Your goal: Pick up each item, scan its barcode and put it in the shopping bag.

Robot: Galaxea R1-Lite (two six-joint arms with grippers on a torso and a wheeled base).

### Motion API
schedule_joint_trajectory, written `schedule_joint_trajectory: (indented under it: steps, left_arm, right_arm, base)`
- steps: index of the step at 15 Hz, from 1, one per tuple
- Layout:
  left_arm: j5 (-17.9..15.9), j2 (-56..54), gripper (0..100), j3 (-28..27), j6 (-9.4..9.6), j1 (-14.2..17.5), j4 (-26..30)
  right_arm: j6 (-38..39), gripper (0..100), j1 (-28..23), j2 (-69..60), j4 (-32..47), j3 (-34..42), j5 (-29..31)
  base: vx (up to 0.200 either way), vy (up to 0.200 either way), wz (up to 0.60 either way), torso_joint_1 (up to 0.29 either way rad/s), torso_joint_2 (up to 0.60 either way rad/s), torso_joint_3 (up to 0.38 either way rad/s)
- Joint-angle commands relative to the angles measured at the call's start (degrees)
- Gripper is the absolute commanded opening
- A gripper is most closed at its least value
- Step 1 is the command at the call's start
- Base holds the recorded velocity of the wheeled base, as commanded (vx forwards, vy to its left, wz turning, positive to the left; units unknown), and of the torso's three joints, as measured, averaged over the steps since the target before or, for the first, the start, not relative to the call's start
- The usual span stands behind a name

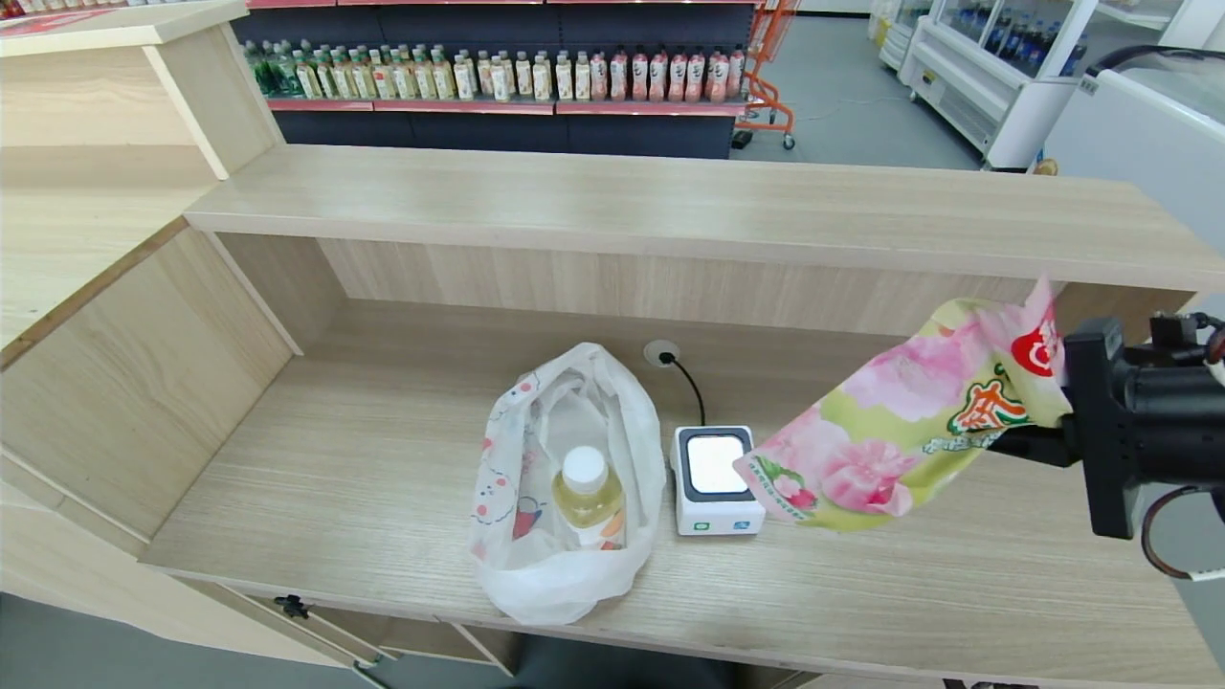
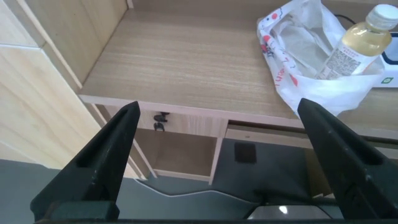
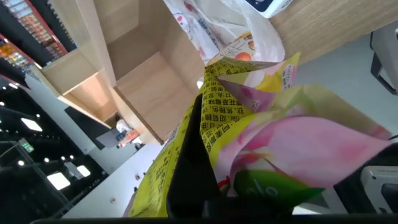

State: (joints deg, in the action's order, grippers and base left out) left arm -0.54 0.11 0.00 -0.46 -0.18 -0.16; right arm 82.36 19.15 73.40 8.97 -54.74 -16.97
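The right gripper has its jaws clamped on 1 end of the flowered pouch, which juts out from them over the scanner beside the bag holding 1 bottle, while the left gripper has its jaws wide apart.

Snack pouch, front: a red round emblem with white characters, and beside it large orange-and-green characters; too tilted to read.
Snack pouch, back: rows of black characters on yellow in the right wrist view (dense script, and the creases break the lines).
Bottle: a white label with a block of fine dark print, too small to read.
Shopping bag: red cartoon drawings and short red marks; no words legible.
Scanner: a green icon and a blue icon on the front edge; lettering too small.
Shelf bottles: labels too small to read.
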Motion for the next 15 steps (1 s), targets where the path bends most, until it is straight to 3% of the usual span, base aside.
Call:
schedule_joint_trajectory:
  steps: [1,6,15]
  left_arm:
    - [0.0,0.0,100,0.0,0.02,0.0,0.0]
    - [0.0,0.0,100,0.0,-0.06,0.0,0.0]
    - [0.0,0.0,100,0.0,-0.06,0.0,0.0]
  right_arm:
    - [-0.1,0,-0.7,4.5,-1.7,-1.2,0.5]
    - [0.2,0,-3.3,14.1,-3.6,-4.3,0.5]
    - [0.6,0,-3.4,22.8,-7.0,-5.6,0.5]
  base:
    - [0.000,0.000,0.00,0.000,0.00,0.000]
    - [0.000,0.000,0.00,0.000,0.00,0.000]
    - [0.000,0.000,0.00,0.000,0.00,0.000]
